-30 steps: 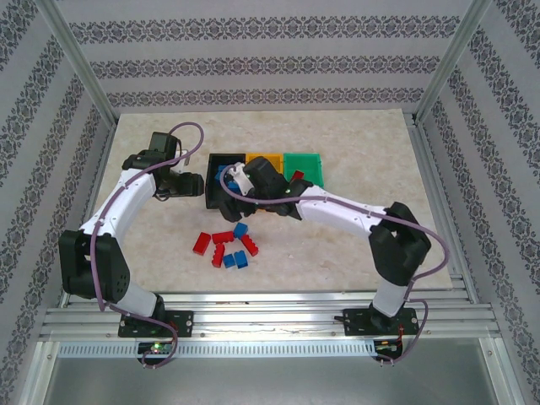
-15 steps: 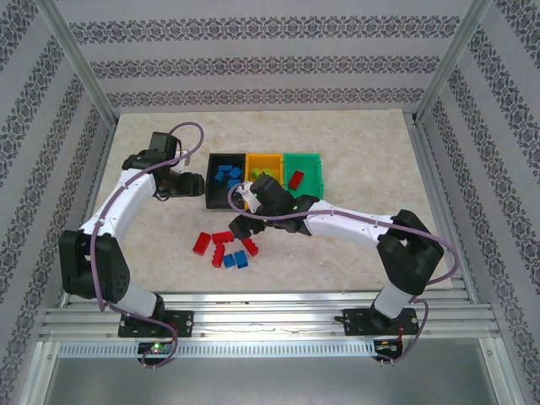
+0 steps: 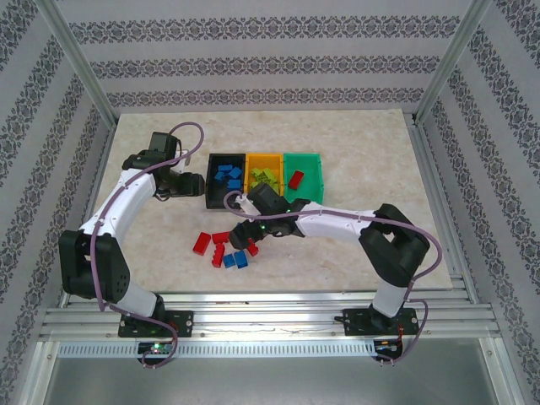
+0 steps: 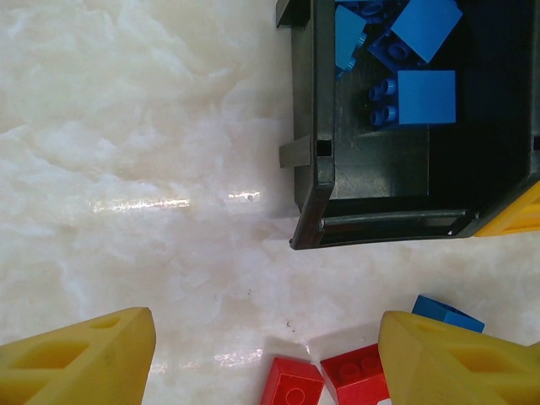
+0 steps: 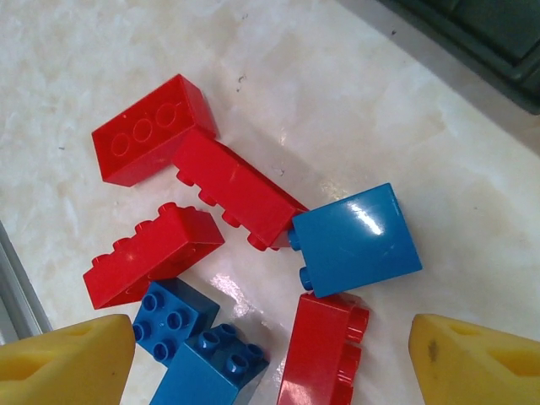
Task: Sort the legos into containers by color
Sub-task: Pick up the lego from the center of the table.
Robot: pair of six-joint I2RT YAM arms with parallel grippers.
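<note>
Overhead, three small open-topped plastic bins stand touching in a row on the pale marble-patterned tabletop (image 3: 354, 152). The black bin (image 3: 226, 156) holds blue studded bricks (image 3: 226, 175). The orange-yellow bin (image 3: 263, 155) holds lime green bricks (image 3: 263, 177). The green bin (image 3: 319, 169) holds one red brick (image 3: 295, 179). The left gripper (image 3: 196, 184) sits just beside the black bin's left wall. The right gripper (image 3: 240, 231) hangs over a loose cluster of red and blue bricks (image 3: 224, 251) lying near the bins on their near side.

From the left wrist, the yellow fingers (image 4: 76, 359) stand wide apart, released, clasping nothing. The black bin's corner (image 4: 310, 169) lies ahead with blue bricks (image 4: 422, 93) inside. Two red bricks (image 4: 291, 384) and a blue one (image 4: 447, 312) lie on the tabletop toward the right finger.

From the right wrist, the yellow fingers (image 5: 63, 363) are spread and grasp nothing. They hover above four red bricks (image 5: 236, 190) and three blue ones (image 5: 359, 240), heaped close together on the marble.
</note>
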